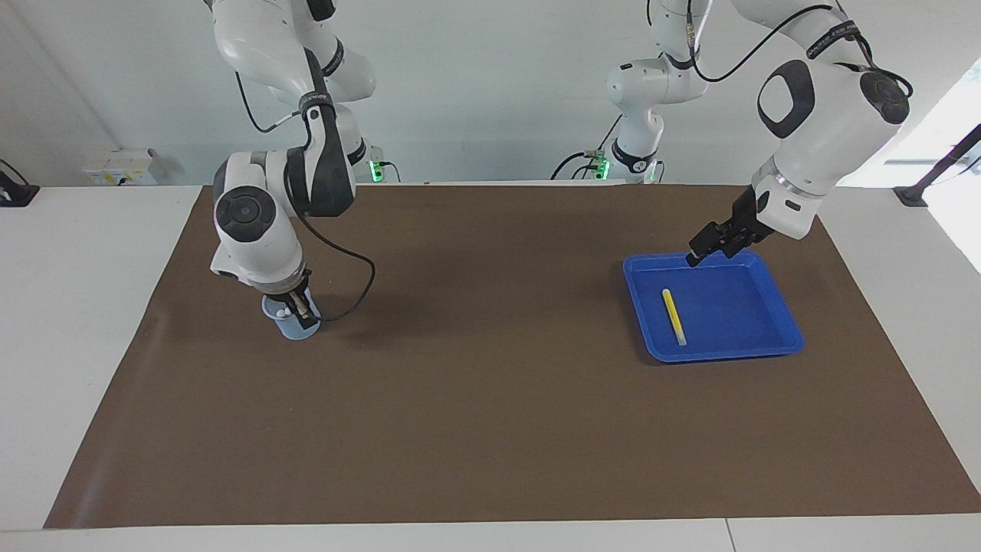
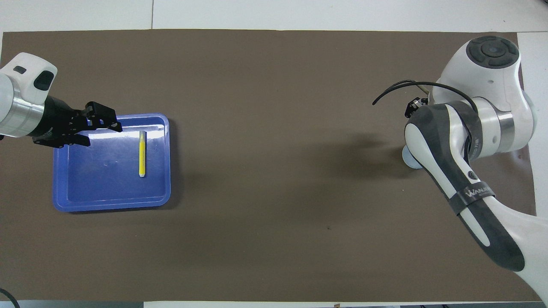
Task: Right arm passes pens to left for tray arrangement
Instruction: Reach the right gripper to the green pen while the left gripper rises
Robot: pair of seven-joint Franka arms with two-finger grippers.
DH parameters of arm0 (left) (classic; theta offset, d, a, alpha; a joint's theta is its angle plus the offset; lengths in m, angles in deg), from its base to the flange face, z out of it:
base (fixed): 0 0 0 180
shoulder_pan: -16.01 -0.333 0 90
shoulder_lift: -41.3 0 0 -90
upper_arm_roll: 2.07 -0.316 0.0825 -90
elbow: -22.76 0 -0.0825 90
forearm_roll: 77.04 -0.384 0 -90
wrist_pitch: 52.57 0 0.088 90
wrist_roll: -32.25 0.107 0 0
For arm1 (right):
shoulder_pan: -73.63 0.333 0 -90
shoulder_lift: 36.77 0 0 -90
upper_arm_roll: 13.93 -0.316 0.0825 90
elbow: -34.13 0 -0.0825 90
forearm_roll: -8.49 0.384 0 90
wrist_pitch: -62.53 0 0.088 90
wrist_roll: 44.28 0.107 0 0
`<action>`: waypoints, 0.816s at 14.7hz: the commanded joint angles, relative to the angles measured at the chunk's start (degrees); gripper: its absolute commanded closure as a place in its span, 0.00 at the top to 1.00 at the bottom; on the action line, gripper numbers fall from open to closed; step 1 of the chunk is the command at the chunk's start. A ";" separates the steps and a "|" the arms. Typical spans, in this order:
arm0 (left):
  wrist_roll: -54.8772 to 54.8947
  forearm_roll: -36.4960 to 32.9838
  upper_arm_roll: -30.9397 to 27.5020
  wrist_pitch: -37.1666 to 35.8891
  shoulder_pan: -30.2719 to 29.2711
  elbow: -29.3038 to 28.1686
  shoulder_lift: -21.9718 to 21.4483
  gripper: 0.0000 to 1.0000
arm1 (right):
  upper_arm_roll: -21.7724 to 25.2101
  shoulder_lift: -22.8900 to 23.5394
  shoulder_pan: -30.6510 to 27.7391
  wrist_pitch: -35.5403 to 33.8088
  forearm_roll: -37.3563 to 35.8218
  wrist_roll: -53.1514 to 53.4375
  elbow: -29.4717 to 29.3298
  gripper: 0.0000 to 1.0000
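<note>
Inside the tray, yellow pen lies clear of the left gripper's empty, parted jaws.

In the overhead view the right arm's own wrist and forearm cover most of the right pincer, and only a sliver of the translucent cup shows past them. In the facing view the right pincer sits in the mouth of the cup, so its fingertips and the cup's contents are too hidden to make out. The left arm is cut off at the overhead view's edge beside the tray.
</note>
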 commanded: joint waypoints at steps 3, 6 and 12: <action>-1.41 1.76 -0.18 -0.66 -1.34 -1.62 -1.05 0.00 | -0.32 -1.35 -0.58 1.05 -1.38 2.31 1.70 0.64; -1.41 1.76 -0.26 -0.57 -1.43 -1.62 -1.05 0.00 | -0.32 -1.35 -0.93 1.49 -1.38 3.02 1.96 0.63; -0.62 1.67 -0.18 0.13 -1.26 -1.71 -1.22 1.00 | 0.12 -1.35 -1.28 2.20 -1.20 3.11 2.14 0.63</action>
